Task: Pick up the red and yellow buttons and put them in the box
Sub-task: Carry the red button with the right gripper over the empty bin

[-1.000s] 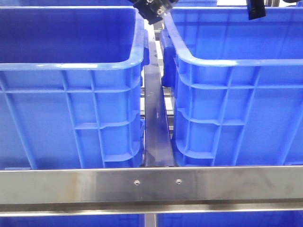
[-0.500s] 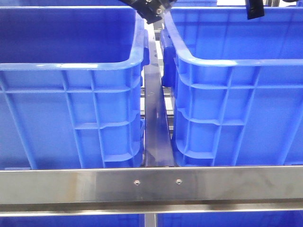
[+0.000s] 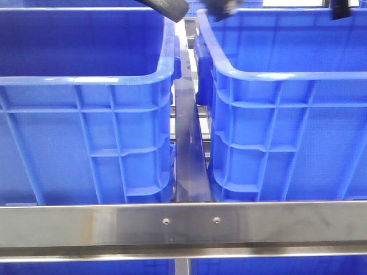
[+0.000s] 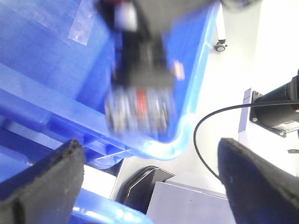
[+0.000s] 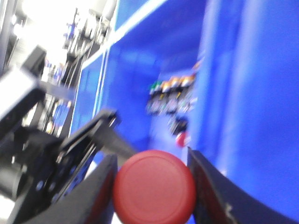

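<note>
A dark red button (image 5: 154, 189) sits between the fingers of my right gripper (image 5: 152, 156), which is shut on its edges. Beyond it is the inside of a deep blue box (image 5: 140, 70), with several small blurred parts (image 5: 173, 93) and a small red piece (image 5: 182, 138) on its floor. I cannot pick out a yellow button in the blur. My left gripper (image 4: 149, 149) is open and holds nothing; it hangs over the corner rim of a blue box (image 4: 187, 126). In the front view two alike blue boxes, left (image 3: 86, 77) and right (image 3: 287, 74), stand side by side.
A steel rail (image 3: 183, 220) crosses in front of the boxes and a steel strip (image 3: 188, 149) runs through the gap between them. Dark arm parts (image 3: 166, 7) show at the top edge. A black cable (image 4: 205, 140) lies beside the box corner.
In the front view the dark arm parts at the top edge have risen and spread apart, one now blurred. The piece at the top right has shifted to the right.
</note>
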`<state>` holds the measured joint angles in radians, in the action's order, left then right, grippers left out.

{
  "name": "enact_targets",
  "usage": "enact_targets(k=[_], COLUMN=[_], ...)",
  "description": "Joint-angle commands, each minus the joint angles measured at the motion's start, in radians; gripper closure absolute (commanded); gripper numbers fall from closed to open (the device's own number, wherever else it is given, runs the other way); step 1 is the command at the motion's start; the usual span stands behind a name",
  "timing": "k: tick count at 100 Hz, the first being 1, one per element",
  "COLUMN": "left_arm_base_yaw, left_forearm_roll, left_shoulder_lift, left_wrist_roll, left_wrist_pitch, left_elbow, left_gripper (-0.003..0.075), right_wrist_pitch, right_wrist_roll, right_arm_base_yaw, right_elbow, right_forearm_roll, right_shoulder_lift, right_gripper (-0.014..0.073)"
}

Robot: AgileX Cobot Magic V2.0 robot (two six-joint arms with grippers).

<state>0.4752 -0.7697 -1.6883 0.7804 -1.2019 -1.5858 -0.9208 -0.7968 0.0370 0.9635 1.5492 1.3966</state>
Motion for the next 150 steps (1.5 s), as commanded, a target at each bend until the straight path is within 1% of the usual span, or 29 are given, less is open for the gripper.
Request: enact_targets(k=[1, 11, 20, 29, 47, 68, 81, 105, 121, 138, 150], left_arm_base_yaw=[0.006, 0.006, 0.006, 0.006, 0.006, 0.006, 0.006, 0.006, 0.006, 0.006, 0.006], left_forearm_roll=[-0.065, -0.065, -0.065, -0.065, -0.065, -0.065, -0.065, -0.065, -0.072, -0.075, -0.078], left_shoulder_lift=[0.050, 0.050, 0.050, 0.050, 0.050, 0.050, 0.050, 0.050, 0.050, 0.050, 0.050], left_wrist_roll=[-0.002, -0.002, -0.002, -0.002, -0.002, -0.002, -0.002, -0.002, -0.002, -0.002, -0.002], left_wrist_pitch=[0.007, 0.004, 0.002, -0.002, -0.002, 0.002, 0.008, 0.011, 0.011, 0.011, 0.011], left_elbow=[-0.027, -0.027, -0.027, -0.027, -0.027, -0.027, -0.027, -0.027, -0.027, -0.027, -0.027], left_gripper=[0.0163, 0.0163, 0.0163, 0.0163, 0.0164, 0.0164, 0.0164, 0.0164, 0.0164, 0.0164, 0.0164], right_wrist_pitch=[-0.044, -0.008, 0.077, 0.178, 0.430, 0.592, 0.617, 0.615, 0.614, 0.666, 0.675], right_wrist_roll=[-0.048, -0.118, -0.184, -0.254, -0.448, -0.635, -0.682, -0.707, -0.708, -0.730, -0.731], right_arm_base_yaw=[-0.064, -0.119, -0.139, -0.135, -0.116, -0.090, -0.082, -0.081, -0.055, -0.020, -0.013], right_elbow=[0.035, 0.046, 0.062, 0.076, 0.086, 0.108, 0.125, 0.169, 0.226, 0.273, 0.301], right_forearm_roll=[0.049, 0.029, 0.002, -0.022, -0.021, -0.010, 0.002, 0.020, 0.021, 0.021, 0.021], right_shoulder_lift=[-0.028, -0.028, -0.028, -0.028, -0.027, -0.007, 0.036, 0.151, 0.234, 0.318, 0.367], right_gripper=[0.0286, 0.0286, 0.0286, 0.0286, 0.0286, 0.0286, 0.0286, 0.0286, 0.0286, 0.0286, 0.0286])
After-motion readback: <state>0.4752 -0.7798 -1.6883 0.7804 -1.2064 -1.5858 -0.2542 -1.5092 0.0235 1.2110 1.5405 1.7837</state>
